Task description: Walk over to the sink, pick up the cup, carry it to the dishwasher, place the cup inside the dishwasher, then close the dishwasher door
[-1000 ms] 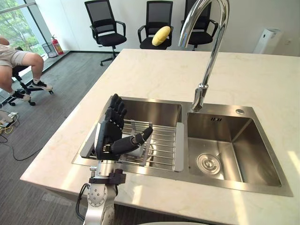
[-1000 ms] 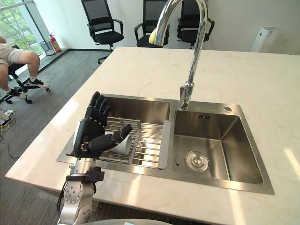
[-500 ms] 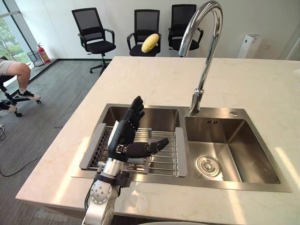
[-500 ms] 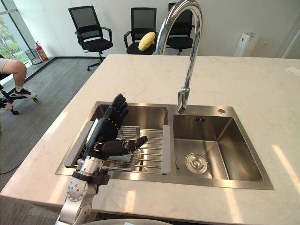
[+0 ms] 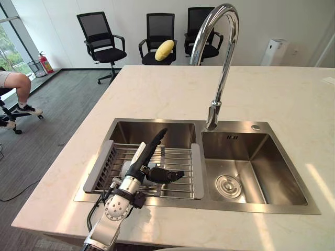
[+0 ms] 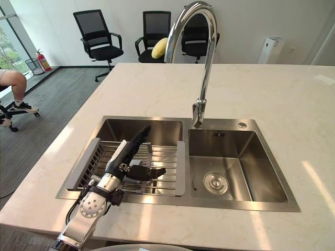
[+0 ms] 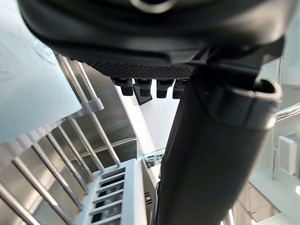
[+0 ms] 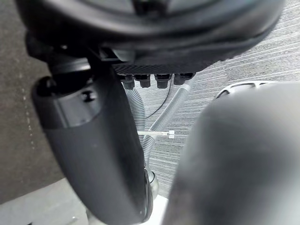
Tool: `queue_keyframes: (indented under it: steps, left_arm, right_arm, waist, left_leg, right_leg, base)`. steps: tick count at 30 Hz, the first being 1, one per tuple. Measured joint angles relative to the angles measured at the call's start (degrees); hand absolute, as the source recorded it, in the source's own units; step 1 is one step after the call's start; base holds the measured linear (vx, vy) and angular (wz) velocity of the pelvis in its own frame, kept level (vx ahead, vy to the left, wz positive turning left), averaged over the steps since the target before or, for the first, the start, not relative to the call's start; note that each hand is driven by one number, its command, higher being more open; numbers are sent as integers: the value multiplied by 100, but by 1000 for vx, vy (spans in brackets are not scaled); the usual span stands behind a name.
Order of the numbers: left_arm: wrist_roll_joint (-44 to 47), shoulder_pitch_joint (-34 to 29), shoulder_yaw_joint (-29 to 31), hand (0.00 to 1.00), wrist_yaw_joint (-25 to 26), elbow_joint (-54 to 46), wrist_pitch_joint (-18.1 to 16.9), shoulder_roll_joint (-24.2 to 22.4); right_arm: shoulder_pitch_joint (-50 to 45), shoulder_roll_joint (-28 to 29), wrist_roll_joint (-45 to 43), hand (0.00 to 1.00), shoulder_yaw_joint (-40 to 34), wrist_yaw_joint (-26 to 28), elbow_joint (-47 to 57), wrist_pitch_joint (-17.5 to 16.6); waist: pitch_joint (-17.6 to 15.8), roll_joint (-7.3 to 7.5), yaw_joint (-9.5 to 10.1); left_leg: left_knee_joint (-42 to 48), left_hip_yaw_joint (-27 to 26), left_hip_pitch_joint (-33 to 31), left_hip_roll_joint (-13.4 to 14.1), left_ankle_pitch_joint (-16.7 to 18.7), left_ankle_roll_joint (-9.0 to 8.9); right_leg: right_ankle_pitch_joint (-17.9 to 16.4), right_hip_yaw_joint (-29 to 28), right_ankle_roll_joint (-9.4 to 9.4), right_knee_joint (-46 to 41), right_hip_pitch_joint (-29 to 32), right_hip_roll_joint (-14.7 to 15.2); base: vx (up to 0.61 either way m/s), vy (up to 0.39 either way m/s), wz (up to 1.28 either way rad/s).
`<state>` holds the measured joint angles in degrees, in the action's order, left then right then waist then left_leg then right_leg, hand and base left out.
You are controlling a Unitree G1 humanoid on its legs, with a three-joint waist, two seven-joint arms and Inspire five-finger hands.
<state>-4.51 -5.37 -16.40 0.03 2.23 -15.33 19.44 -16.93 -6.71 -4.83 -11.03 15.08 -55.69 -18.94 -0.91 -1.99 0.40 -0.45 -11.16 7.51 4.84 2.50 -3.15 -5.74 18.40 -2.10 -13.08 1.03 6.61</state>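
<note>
One cup (image 5: pixel 150 168) on left basin (image 5: pixel 172 133)'s rack (image 5: pixel 178 157)

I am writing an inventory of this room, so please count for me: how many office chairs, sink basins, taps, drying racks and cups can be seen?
Office chairs: 4
Sink basins: 2
Tap: 1
Drying rack: 1
Cup: 1
Total: 9

The cup (image 5: pixel 151 168) was a small pale thing on the wire rack (image 5: pixel 178 157) in the sink's (image 5: pixel 131 134) left basin, mostly hidden behind my left hand (image 5: pixel 140 159), between thumb and fingers.
</note>
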Motion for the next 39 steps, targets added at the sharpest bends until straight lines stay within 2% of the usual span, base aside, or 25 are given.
queue_keyframes:
  steps: [9, 14, 20, 29, 34, 39]
  left_arm:
    - [-196, 228, 53, 100, 147, 98, 57, 428]
    - [-341, 245, 327, 100, 117, 94, 66, 634]
    - [-352, 251, 566, 100, -189, 45, 55, 868]
    - [-451, 257, 821, 100, -305, 20, 30, 1125]
    - [-439, 257, 1163, 100, -534, -18, -128, 1238]
    - [-387, 257, 1223, 100, -821, -32, -261, 1386]
  right_arm:
    - [6, -34, 84, 100, -27, 34, -124, 72]
    - [38, -6, 178, 100, -108, 91, -125, 78]
    - [37, -4, 226, 100, -137, 148, -125, 82]
    - [18, 12, 281, 100, -218, 206, -125, 89]
    - [25, 14, 422, 100, -268, 238, -124, 93]
    - [45, 14, 453, 100, -273, 248, -124, 93]
  waist:
    - [-10, 13, -30]
    - [-24, 27, -36]
    - [-30, 37, -9]
    - [-43, 56, 19]
    - [-45, 58, 36]
    - [-45, 58, 48]
  left_leg:
    - [-80, -31, 37, 9, -27, -12]
    - [-98, -31, 57, 2, -28, -10]
    - [-103, -17, 65, -5, -33, -2]
    - [-144, 72, 66, -4, -44, -9]
    - [-162, 84, 67, -14, -44, -8]
    - [-151, 98, 68, -20, -46, -5]
  right_leg:
    - [-12, -36, 27, -9, 22, -36]
    - [-16, -39, 30, -16, 17, -35]
    - [-33, -29, 32, -36, 12, -23]
    - [-137, 61, 28, -112, 14, -2]
    - [-143, 72, 25, -120, 13, 5]
    - [-158, 81, 25, -155, 14, 23]
  base:
    - [-3, -2, -1]
    - [0, 0, 0]
    - [0, 0, 0]
    - [17, -13, 5]
    - [7, -2, 0]
    - [0, 0, 0]
